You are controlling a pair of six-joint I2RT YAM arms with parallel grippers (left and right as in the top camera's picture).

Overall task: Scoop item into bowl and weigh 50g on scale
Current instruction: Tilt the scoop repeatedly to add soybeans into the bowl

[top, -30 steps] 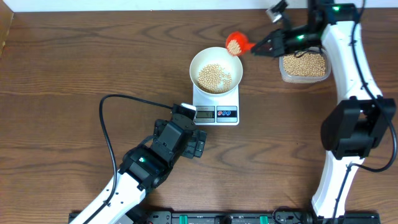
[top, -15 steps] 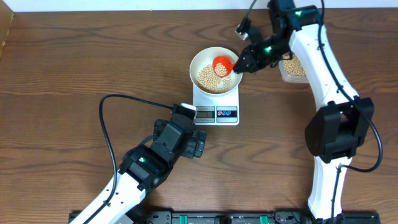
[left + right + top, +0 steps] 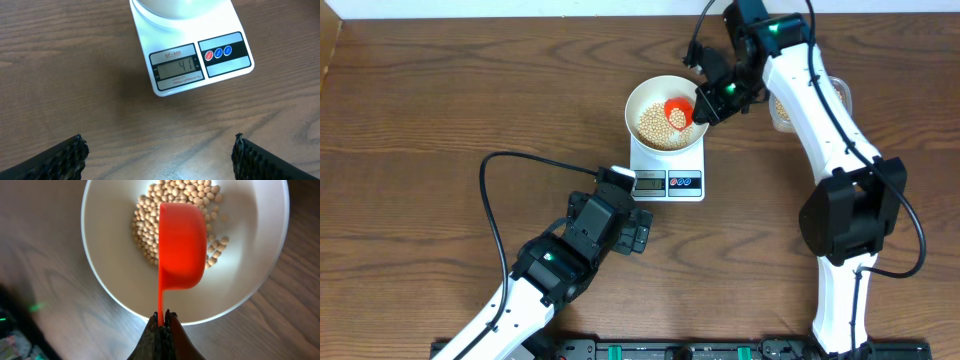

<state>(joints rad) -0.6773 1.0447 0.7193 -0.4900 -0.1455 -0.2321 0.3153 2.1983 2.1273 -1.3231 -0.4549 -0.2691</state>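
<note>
The white bowl [image 3: 640,95] sits on the white scale [image 3: 667,165] and holds a layer of tan beans [image 3: 655,122]. My right gripper [image 3: 704,107] is shut on the handle of a red scoop [image 3: 678,110], which is tilted, still holding beans, above the beans at the bowl's right side. In the right wrist view the scoop [image 3: 182,245] is tilted over the beans [image 3: 150,220] in the bowl [image 3: 105,255], with my gripper [image 3: 161,316] clamped on its thin handle. The scale's display [image 3: 178,68] reads 41. My left gripper [image 3: 160,152] is open and empty above the table in front of the scale.
A clear plastic tub of beans [image 3: 782,112] stands at the back right, mostly hidden behind my right arm. The left arm's black cable [image 3: 500,170] loops over the table left of the scale.
My right gripper carried the bean-filled scoop from near the tub leftward over the bowl and tilted it above the beans. The left arm has not moved.
</note>
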